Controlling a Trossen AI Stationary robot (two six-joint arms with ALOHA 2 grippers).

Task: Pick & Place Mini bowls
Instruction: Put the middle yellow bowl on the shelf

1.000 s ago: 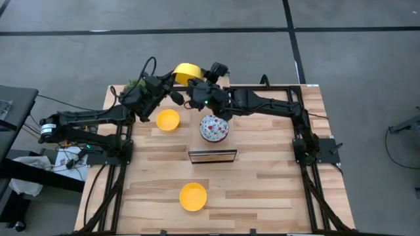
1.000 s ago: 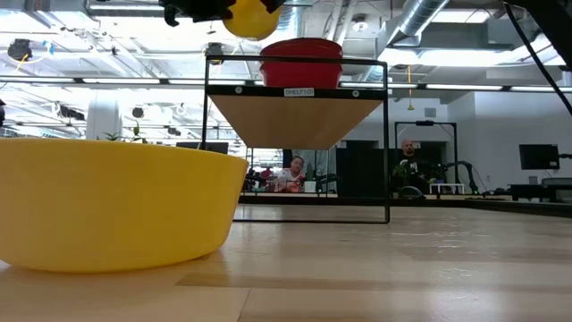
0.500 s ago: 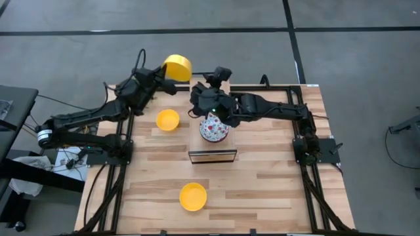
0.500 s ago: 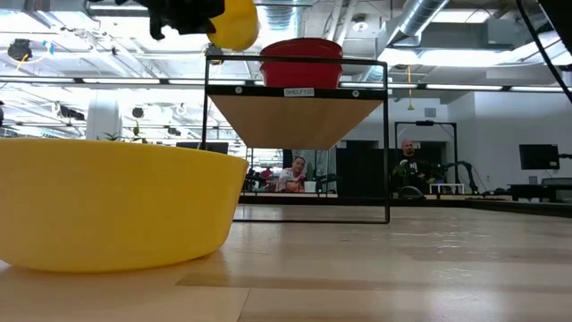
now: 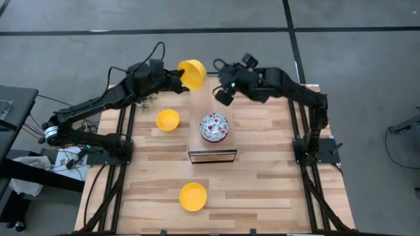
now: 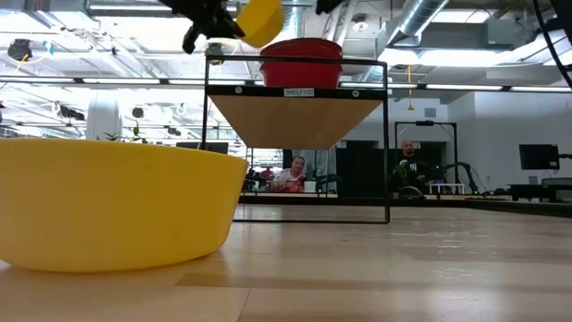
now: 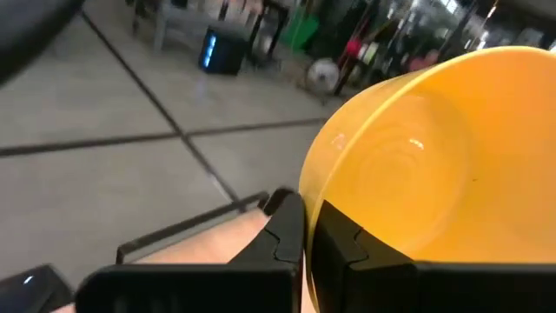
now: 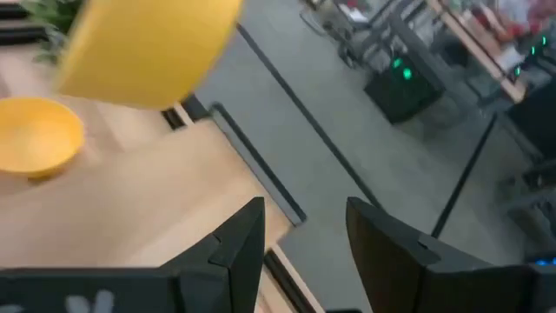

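Right claw (image 5: 224,96) withdrawn, empty, gaping, left claw (image 7: 306,228) pinching yellow bowl (image 5: 192,73) rim

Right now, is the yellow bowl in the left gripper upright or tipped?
Tipped. The left gripper is shut on the rim of the yellow bowl, held in the air; the high view shows it on its side, and the left wrist view looks into its hollow.

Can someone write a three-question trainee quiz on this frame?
1. True or false: the left end effector grips the raised plain yellow round bowl by its rim.
2. How many yellow bowls rest on the wooden table?
3. Where does the white floral-patterned bowl sit: A on the small black-framed shelf, B on the floor?

Key: 1 true; 2 two, one at and one at; 3 A.
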